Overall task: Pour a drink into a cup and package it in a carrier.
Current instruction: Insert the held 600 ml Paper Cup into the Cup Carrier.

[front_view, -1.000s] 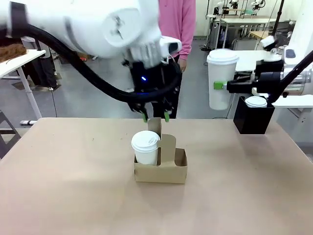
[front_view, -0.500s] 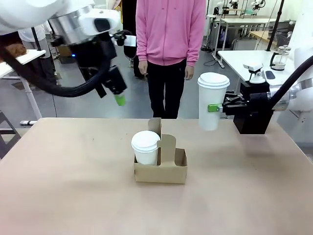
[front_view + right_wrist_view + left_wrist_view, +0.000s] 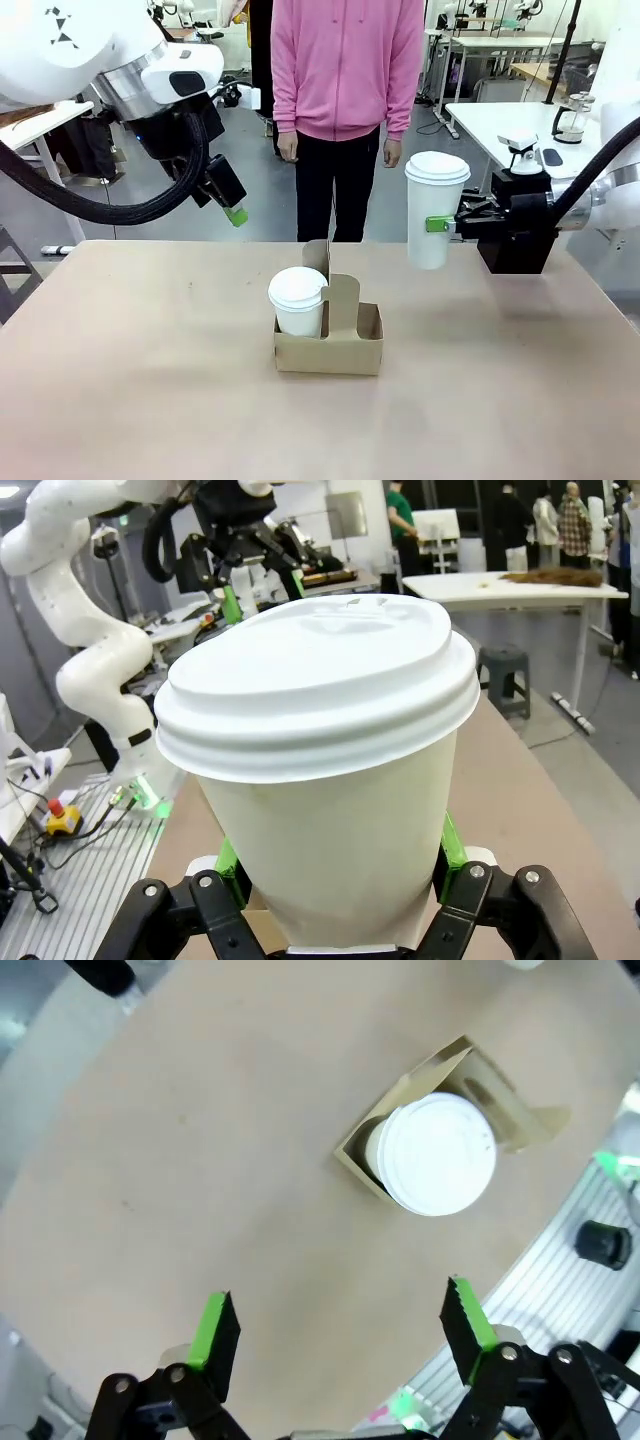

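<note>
Your left gripper (image 3: 232, 212) has pulled off the carrier (image 3: 345, 345) to its ten o'clock, raised well clear, while the right gripper (image 3: 440, 224) has brought a lidded cup (image 3: 434, 205) in, upright in the air at the carrier's two o'clock. A second cup (image 3: 297, 300), also lidded, sits in the carrier's left slot; a person (image 3: 345, 70) stands beyond the table (image 3: 130, 380). From the left wrist, your fingers (image 3: 215, 1325) spread wide, holding nothing, carrier at one o'clock. From the right wrist, green pads (image 3: 228, 862) clamp the cup's sides.

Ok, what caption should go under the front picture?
Right gripper holds a lidded cup above the table; the carrier already has one cup in it.
</note>
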`<action>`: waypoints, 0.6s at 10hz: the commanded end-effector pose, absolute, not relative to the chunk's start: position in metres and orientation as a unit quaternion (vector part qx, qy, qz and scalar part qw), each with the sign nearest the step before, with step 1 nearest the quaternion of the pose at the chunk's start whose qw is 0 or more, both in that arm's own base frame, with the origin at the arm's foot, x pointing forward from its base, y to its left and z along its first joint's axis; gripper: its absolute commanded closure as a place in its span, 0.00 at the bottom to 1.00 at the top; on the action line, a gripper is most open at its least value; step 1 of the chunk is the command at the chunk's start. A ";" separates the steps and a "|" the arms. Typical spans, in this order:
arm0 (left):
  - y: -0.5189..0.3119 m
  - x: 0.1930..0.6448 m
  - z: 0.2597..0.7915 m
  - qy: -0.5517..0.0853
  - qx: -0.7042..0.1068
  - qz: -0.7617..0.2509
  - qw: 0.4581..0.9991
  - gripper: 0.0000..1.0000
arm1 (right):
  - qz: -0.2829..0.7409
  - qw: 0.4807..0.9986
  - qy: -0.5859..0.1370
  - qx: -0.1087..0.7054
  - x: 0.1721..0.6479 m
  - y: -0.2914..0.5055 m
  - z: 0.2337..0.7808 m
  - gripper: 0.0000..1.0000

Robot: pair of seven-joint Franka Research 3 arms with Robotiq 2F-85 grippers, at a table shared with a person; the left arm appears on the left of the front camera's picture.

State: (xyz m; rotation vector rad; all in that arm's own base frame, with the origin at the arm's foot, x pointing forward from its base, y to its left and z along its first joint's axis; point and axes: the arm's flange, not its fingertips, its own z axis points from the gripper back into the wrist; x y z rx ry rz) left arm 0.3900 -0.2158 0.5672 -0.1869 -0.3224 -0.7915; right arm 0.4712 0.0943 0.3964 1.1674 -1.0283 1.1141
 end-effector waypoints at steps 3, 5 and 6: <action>-0.173 0.415 0.523 -0.192 -0.151 -0.442 0.863 0.00 | 0.523 0.496 -0.406 0.562 0.480 0.145 0.385 0.19; -0.153 0.417 0.503 -0.215 -0.201 -0.466 0.835 0.00 | 0.536 0.464 -0.392 0.586 0.481 0.175 0.372 0.19; -0.142 0.416 0.497 -0.238 -0.214 -0.482 0.815 0.00 | 0.542 0.457 -0.382 0.593 0.479 0.186 0.366 0.19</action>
